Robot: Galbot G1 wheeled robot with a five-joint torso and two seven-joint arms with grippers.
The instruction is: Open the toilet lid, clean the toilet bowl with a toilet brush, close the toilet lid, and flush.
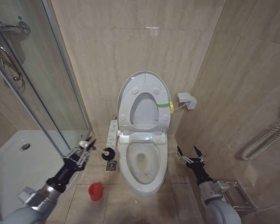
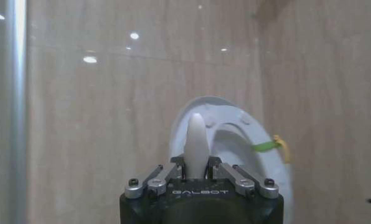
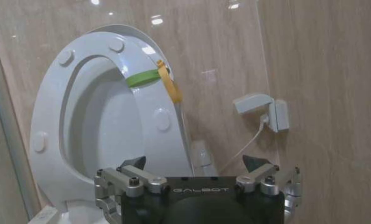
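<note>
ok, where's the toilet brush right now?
In the head view the toilet brush is held in the left gripper, left of the toilet bowl, behind the red holder on the floor.

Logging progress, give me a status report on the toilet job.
Left hand shut on pale-handled dark-headed toilet brush. Right hand open, beside white ceramic bowl. Glossy white lid up.

Glass shower door [image 1: 46,93] left; wall socket [image 1: 186,100] right; floor drain [image 1: 111,165].
</note>
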